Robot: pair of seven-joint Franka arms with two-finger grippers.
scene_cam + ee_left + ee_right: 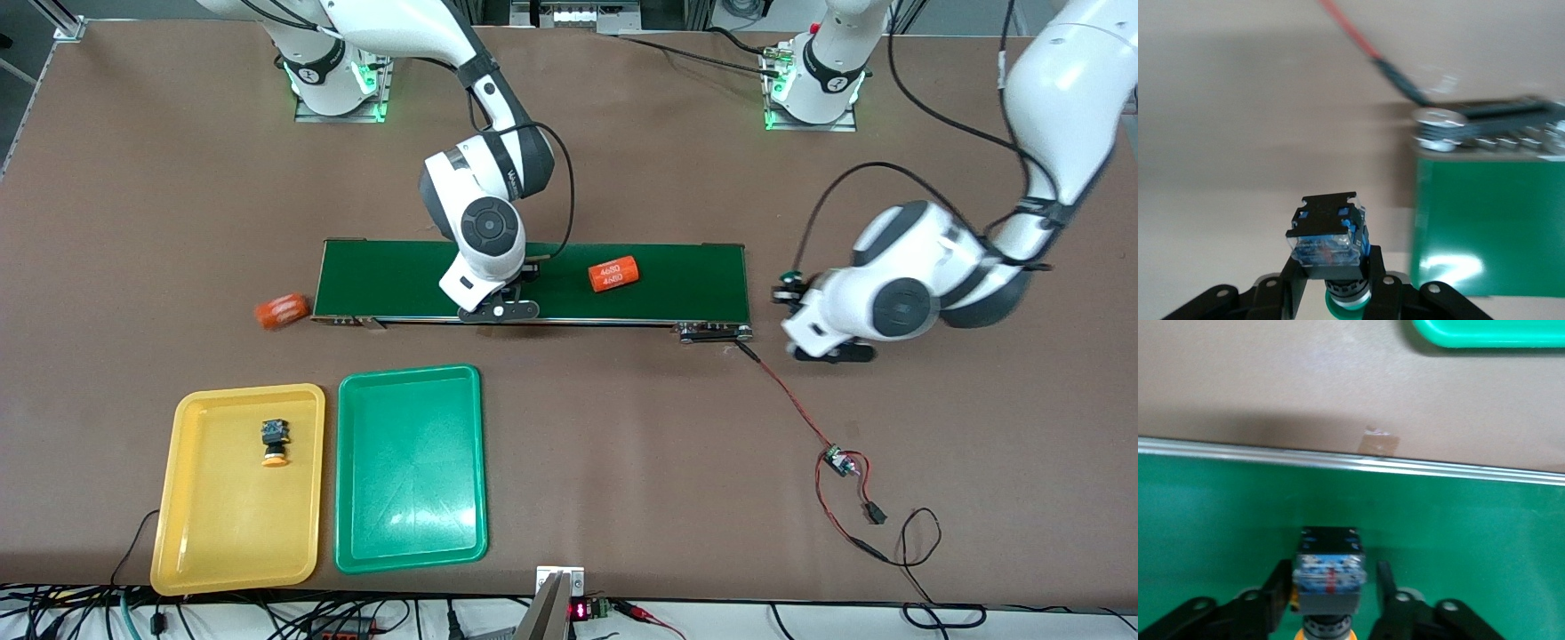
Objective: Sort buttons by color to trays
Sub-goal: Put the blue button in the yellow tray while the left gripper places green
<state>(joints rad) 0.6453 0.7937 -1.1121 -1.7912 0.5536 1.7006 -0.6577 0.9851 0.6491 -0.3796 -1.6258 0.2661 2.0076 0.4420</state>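
The right gripper (1331, 600) is straddling a yellow-capped button (1328, 577) on the conveyor belt (400, 276), fingers not quite pinching, while the left gripper (1338, 293) is clamping a green-capped button (1328, 233) off the belt's end

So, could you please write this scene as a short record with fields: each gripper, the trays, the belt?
left gripper: shut on green button, above the table at the belt's left-arm end
right gripper: over the belt, jaws around a yellow button, one jaw apart from it
yellow tray: one orange-capped button in it
green tray: no button
belt: orange cylinder lying on it
table: second orange cylinder at the belt's right-arm end
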